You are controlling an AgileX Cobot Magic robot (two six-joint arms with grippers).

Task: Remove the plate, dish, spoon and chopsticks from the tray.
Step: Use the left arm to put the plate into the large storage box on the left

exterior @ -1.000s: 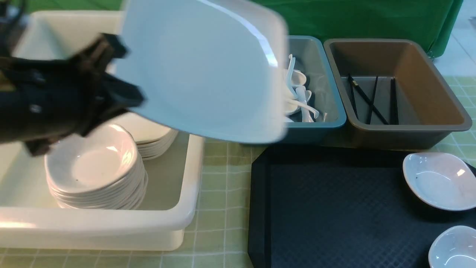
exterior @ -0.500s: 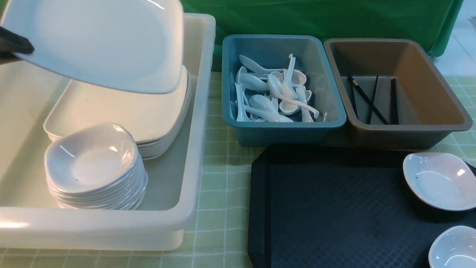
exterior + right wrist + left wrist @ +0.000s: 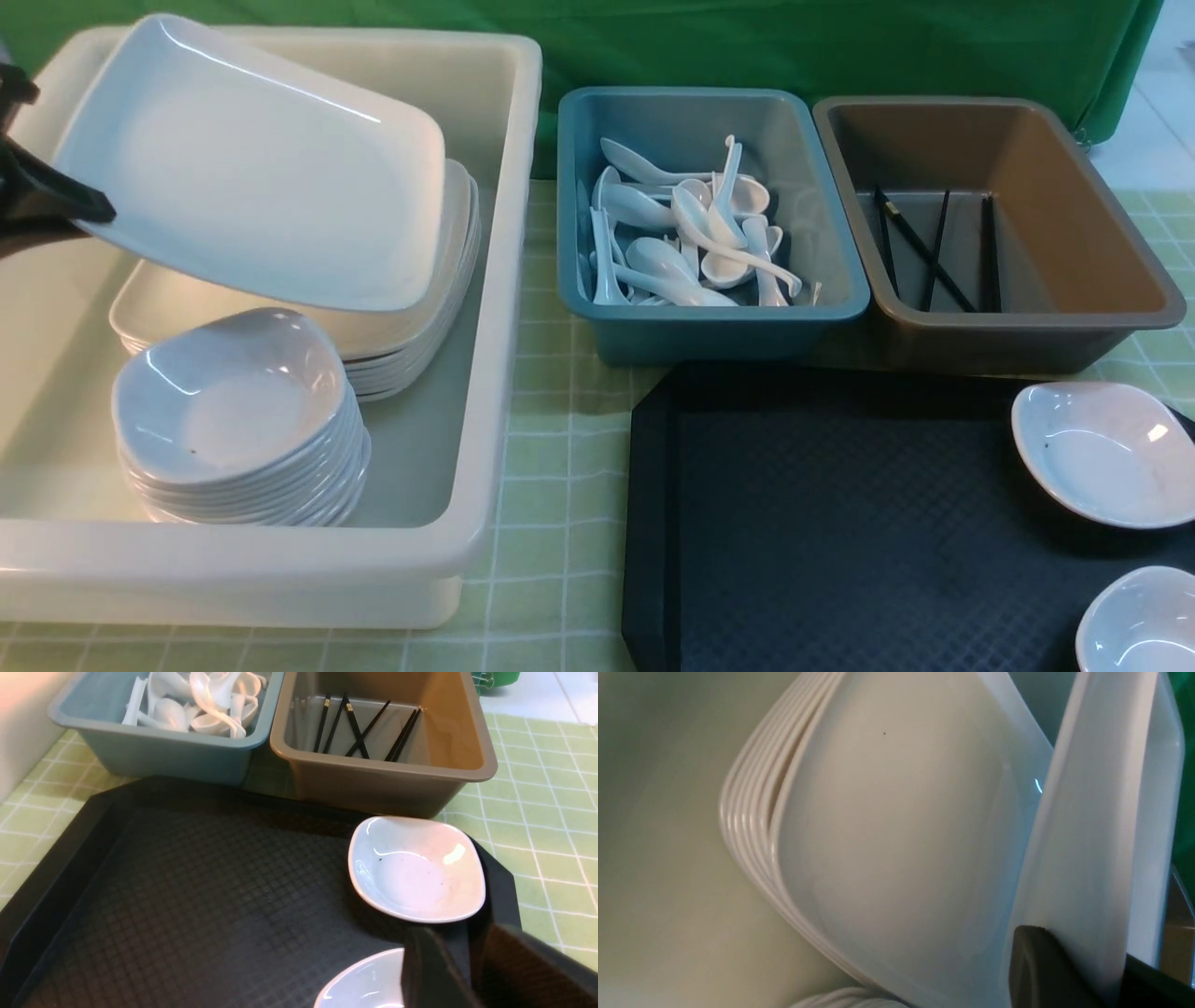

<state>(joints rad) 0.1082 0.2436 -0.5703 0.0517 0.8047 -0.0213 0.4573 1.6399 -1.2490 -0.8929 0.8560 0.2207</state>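
The left gripper [image 3: 51, 159] is clamped on the left short edge of the plate [image 3: 252, 168], which hangs tilted inside the tub [image 3: 509, 280], over the plate stack [image 3: 411, 327] at the tub's far side. The plate's long axis runs from the gripper towards the tub's right wall. The gripped end is high, and the right near corner dips lowest, close above the stack's top plate. Whether they touch cannot be told. The next move likely turns on that tilt: the held end has to come down so that the plate lies flat and square on the stack. The left arm is the one placed to do it. Plate and stack are glossy white and rectangular, with rounded corners and shallow rims, and look hard and slippery. A dish stack [image 3: 243, 420], deeper and rounder, stands at the tub's near side, just beside the plates. On the tray [image 3: 822, 541], matt black with a diamond texture, two dishes lie along the right edge, one [image 3: 1102, 453] by the far right corner and one [image 3: 1139, 621] nearer. The right gripper [image 3: 467, 970] hangs by the nearer dish, fingers a little apart; they are well above its rim and do not pinch it. Spoons [image 3: 681, 233] fill the teal bin [image 3: 709, 336], and chopsticks [image 3: 929, 247] lie in the brown bin [image 3: 1027, 345].
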